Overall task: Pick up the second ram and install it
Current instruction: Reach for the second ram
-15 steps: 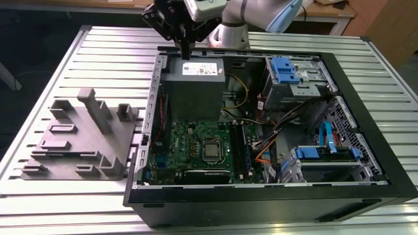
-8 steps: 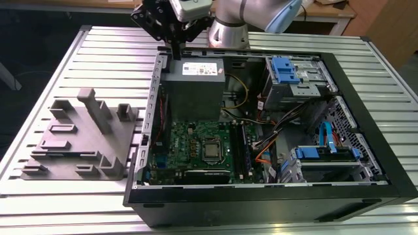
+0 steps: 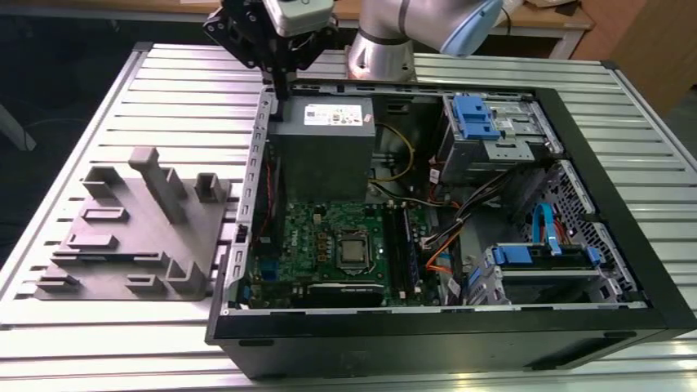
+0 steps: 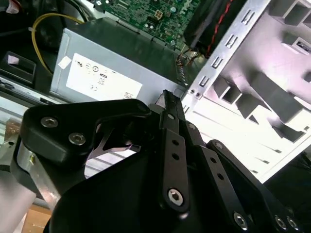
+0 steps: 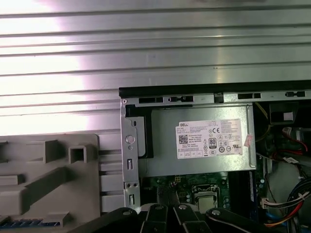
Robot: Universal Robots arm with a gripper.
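We judge this an empty-handed step: the gripper (image 3: 281, 86), fingers (image 4: 170, 126) drawn narrow, hovers over the power supply (image 3: 323, 155) corner. They pinch no ram.

Exterior view high, oblique, well back, over whole case (image 3: 436, 347) on table (image 3: 163, 65), first wrist view straight down, nearer, above power supply (image 5: 194, 160), second wrist view tilted, close along gripper (image 4: 167, 99), all sharing power supply, grey block (image 3: 130, 237).
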